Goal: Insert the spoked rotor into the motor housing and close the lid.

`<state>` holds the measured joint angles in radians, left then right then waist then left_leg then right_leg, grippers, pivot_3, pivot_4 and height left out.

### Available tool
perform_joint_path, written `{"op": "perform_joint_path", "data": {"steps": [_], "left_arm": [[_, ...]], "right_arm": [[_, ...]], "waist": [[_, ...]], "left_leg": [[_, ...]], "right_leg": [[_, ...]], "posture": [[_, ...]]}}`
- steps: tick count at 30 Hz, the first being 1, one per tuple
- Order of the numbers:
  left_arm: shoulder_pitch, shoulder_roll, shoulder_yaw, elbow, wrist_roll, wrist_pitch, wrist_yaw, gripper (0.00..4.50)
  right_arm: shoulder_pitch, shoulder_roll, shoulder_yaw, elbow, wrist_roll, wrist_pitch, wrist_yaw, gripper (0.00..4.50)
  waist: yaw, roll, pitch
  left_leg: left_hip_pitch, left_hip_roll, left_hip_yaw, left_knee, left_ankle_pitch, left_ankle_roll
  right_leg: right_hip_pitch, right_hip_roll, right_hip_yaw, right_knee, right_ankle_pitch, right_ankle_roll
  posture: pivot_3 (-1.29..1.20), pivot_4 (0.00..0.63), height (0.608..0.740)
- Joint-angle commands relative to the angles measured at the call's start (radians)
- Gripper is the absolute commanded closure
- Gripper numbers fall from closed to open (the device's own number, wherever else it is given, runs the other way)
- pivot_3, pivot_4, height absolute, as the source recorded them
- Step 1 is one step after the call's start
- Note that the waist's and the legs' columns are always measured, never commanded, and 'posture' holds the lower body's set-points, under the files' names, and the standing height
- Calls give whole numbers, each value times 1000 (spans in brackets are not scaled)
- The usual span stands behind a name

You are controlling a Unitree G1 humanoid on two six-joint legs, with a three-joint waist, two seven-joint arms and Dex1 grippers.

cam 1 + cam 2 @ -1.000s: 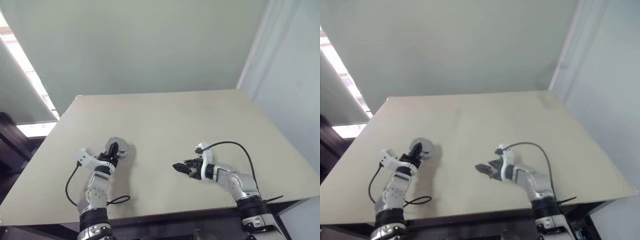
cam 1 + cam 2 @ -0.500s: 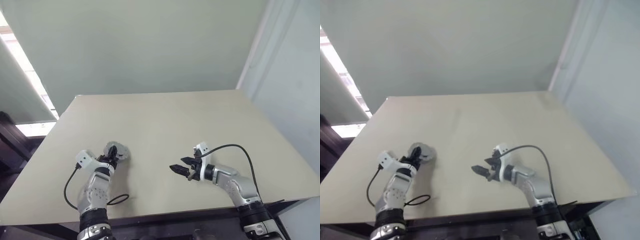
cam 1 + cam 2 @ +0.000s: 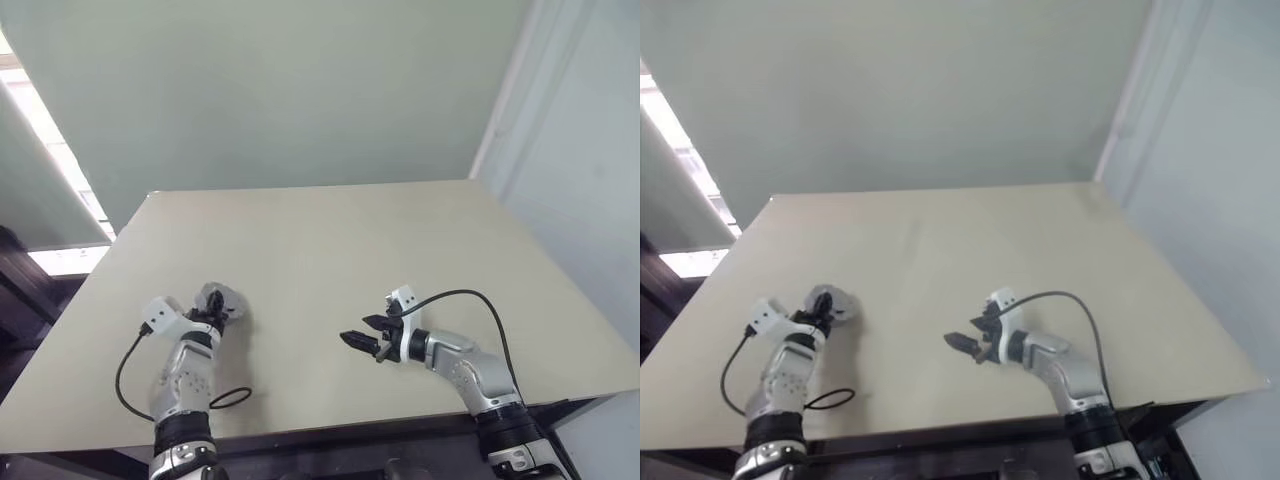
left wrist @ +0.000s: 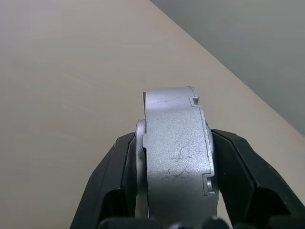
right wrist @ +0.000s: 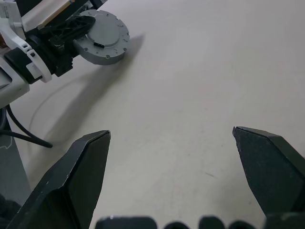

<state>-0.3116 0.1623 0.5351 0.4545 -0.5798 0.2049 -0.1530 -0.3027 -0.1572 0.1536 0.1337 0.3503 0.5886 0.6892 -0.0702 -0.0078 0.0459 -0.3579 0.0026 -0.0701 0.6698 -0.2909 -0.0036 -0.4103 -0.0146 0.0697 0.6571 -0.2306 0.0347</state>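
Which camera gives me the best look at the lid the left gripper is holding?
The right wrist view: the lid's round grey face shows whole, the left gripper clamped across it. The left wrist view shows it edge-on between the fingers. In the eye views it is small.

Head stereo pair high, looking down over table (image 3: pixel 350 230) — wrist cams close, low, sharing tabletop.

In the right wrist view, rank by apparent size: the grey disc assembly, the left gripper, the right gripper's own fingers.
1. Right gripper's fingers, largest, though nearness to the camera inflates them.
2. and 3. Left gripper and motor housing look about alike; unranked.
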Motion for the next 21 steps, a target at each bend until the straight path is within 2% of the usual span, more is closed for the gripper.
{"op": "perform_joint_path", "data": {"steps": [1,2,7,8,11,18,21], "left_arm": [[2,24,-27,-48,21,-15,-30,2520],[13,23,-45,-62,23,1,-51,2520],[33,7,-63,-104,0,33,-86,858],[33,6,-61,-104,-3,34,-90,858],[35,7,-56,-108,-21,52,-115,153],[44,33,-30,-90,6,24,-87,49],[51,60,-23,-74,65,-27,-25,49]], "right_arm": [[-14,2,-3,-21,-2,-22,-1,0],[-14,2,-3,-22,-2,-23,-1,0],[-17,2,-1,-20,-2,-22,-2,0],[-17,2,0,-20,-3,-22,-2,0],[-18,0,1,-18,-5,-23,-2,0],[-17,-1,2,-13,-11,-23,-1,0],[-16,0,3,-9,-13,-26,2,0]], "waist": [[0,0,0],[0,0,0],[4,0,0],[5,0,0],[9,0,0],[18,0,0],[18,0,0]], "left_leg": [[0,0,0,0,0,0],[0,0,0,0,0,0],[0,0,-1,0,0,0],[0,0,-1,1,0,0],[0,0,-1,2,0,0],[0,0,-1,3,0,0],[0,0,-1,3,0,0]], "right_leg": [[0,0,0,0,0,0],[0,0,0,0,0,0],[1,0,-1,0,0,0],[1,0,-1,0,0,0],[1,0,-1,1,0,0],[1,0,-1,1,0,0],[1,0,-1,1,0,0]], "posture": [[0,0,740],[0,0,740],[0,0,740],[0,0,740],[0,0,740],[0,0,740],[0,0,740]]}}
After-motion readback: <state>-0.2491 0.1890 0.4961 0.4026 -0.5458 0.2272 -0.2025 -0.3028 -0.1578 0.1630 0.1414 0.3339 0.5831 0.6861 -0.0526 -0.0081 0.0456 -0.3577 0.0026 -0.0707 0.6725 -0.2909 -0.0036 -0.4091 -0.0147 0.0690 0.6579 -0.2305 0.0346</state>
